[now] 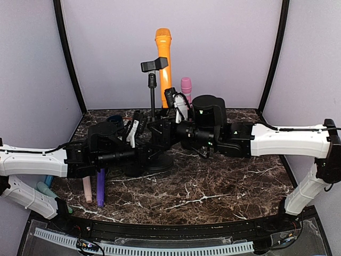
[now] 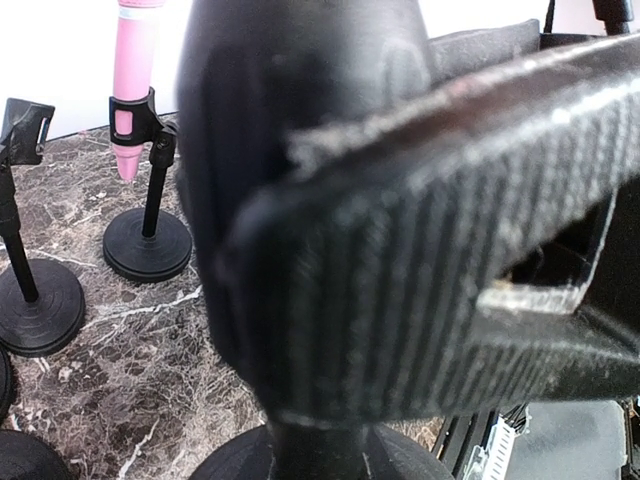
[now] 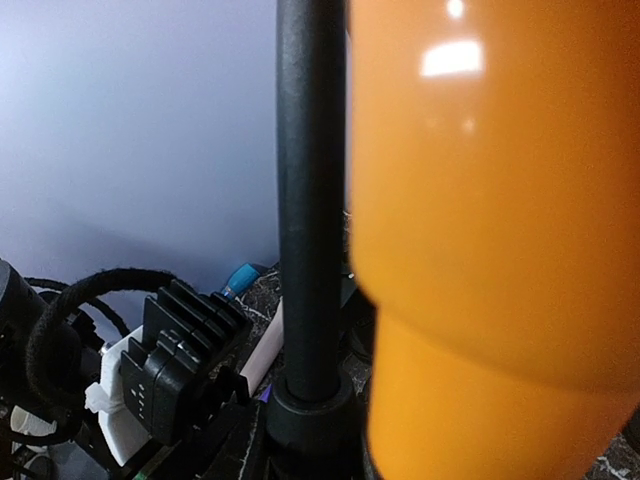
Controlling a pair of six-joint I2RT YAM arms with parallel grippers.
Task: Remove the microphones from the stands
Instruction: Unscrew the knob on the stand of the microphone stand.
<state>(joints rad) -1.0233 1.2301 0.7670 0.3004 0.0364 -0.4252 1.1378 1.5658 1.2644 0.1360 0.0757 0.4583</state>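
Gripping the black pole of the microphone stand with the right gripper (image 1: 176, 101) — with jaws drawn in tight on the pole. The orange microphone upright, head uppermost, high above the marble table (image 1: 224, 186) and close to the back wall (image 1: 224, 48). Hard to tell from above whether seated in the clip (image 1: 154, 65) of the microphone stand (image 1: 152, 93) or just behind it, since crossed by the clip at mid-body. From the right wrist, filling the right half of the view in glossy orange, with the stand's black pole (image 3: 310, 200) just beside it on the left and running parallel.

Clamping that same stand a little lower down with the left gripper (image 1: 136, 127), jaws shut on it, above the round base (image 1: 160, 161). From the left wrist, a ribbed black finger (image 2: 430, 300) pressed against a dark blurred shape, plus the rim of the base at the bottom edge.

Behind the right gripper, a pink microphone (image 1: 186, 85) upright in the clip of its own small stand (image 2: 148, 240) — near the orange one, not touching. On the table at the left, partly under the left arm (image 1: 32, 160), a pale pink microphone (image 1: 87, 189) and a purple microphone (image 1: 100, 188) lying side by side
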